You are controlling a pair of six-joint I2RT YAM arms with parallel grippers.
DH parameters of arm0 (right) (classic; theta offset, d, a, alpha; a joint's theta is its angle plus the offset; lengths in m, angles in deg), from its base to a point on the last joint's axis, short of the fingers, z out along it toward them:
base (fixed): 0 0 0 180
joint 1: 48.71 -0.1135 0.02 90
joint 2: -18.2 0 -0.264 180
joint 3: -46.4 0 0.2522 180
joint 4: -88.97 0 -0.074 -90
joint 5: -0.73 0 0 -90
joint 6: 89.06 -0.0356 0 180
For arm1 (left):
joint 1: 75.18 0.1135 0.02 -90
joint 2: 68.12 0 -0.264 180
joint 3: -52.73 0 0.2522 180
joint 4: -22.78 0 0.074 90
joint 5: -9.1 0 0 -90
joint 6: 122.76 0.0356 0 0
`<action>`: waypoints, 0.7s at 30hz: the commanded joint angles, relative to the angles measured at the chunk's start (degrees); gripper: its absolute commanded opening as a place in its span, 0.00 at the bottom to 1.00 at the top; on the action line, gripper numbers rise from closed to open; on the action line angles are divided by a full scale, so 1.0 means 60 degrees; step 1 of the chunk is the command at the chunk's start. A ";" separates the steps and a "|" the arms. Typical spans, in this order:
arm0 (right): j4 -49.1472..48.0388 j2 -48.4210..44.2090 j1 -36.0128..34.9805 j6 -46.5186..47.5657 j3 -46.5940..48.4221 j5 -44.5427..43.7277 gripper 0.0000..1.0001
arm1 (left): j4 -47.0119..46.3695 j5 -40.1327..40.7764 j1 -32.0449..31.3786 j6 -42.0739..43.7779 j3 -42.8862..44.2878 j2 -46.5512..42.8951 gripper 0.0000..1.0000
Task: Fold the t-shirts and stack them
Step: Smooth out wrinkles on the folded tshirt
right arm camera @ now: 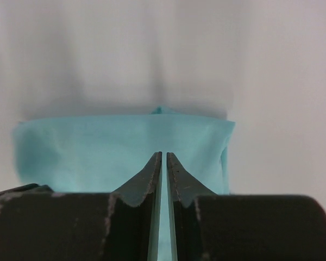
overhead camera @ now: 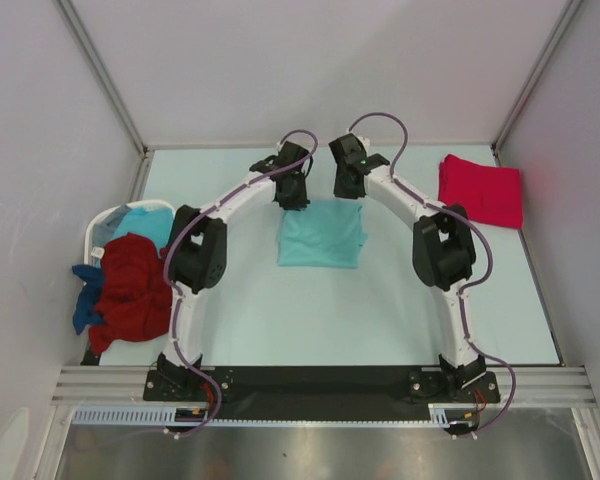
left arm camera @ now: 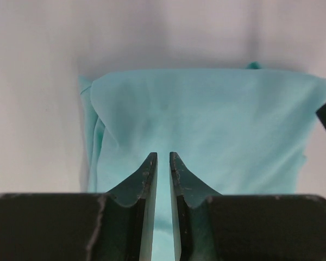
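Where teal shirt's (overhead camera: 321, 234) far edge lies, L tool (overhead camera: 295, 204) & R tool (overhead camera: 346, 192) hover.

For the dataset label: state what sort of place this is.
Probably a lab robot cell: white panel walls on metal framing, two arms bolted to a rail, t-shirts on a table.

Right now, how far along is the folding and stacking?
Done: pinkish-red shirt folded, far right. In progress: teal shirt folded at centre, left gripper and right gripper at its far edge, unstacked. Left: dark red shirt, blue shirt, light blue shirt at the basket.
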 commanded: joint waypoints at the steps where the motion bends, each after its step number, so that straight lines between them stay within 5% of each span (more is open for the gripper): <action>1: 0.0140 0.0317 0.0200 -0.0011 -0.0276 0.0277 0.12 | 0.0228 -0.0389 0.0159 0.0079 0.0044 0.0341 0.19; 21: -0.0153 0.0610 0.0346 -0.0128 -0.1111 0.0541 0.12 | -0.0007 -0.1151 0.0218 -0.0039 0.0000 0.1425 0.19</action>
